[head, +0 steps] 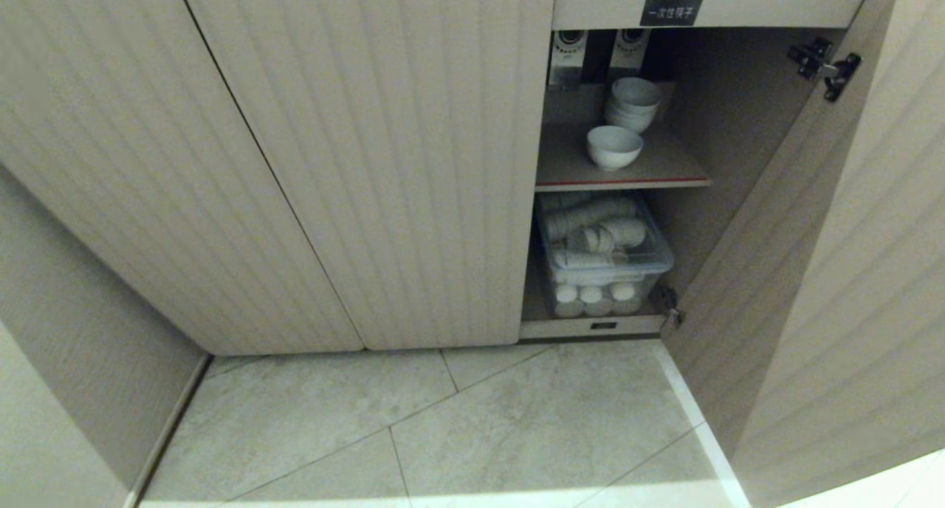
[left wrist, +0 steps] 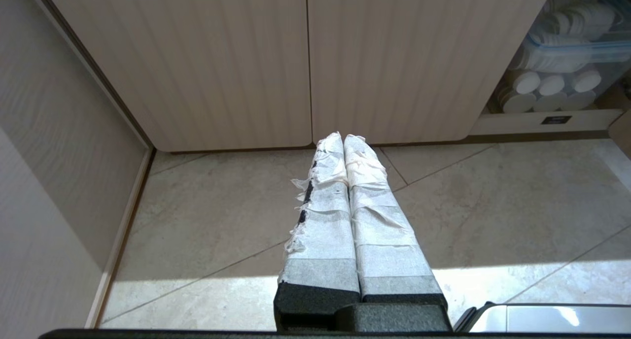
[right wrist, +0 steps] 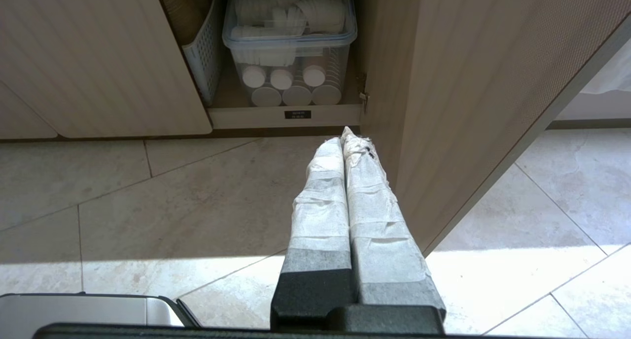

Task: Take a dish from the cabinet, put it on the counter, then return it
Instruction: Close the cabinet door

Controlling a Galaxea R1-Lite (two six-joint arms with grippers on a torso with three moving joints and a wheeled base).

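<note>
Both sets of jaws are pressed tight together and hold nothing. You can see the left gripper (left wrist: pixel 343 138) in its own wrist view, low over the floor (left wrist: pixel 222 220) in front of the 2 closed doors. You can see the right gripper (right wrist: pixel 343 136) in its wrist view too, just beside the open door (right wrist: pixel 443 107).

In the head view, look at the upper right of the frame. The cabinet (head: pixel 369 161) stands open there. The dish (head: pixel 614 147) sits by itself on the shelf (head: pixel 664 170) with the red edge, right side up. A stack of bowls (head: pixel 633 103) stands just behind it, higher in the frame. Under the shelf, a clear box (head: pixel 604 253) holds white cups and lids. A small black label (head: pixel 670 12) sits above the opening.
</note>
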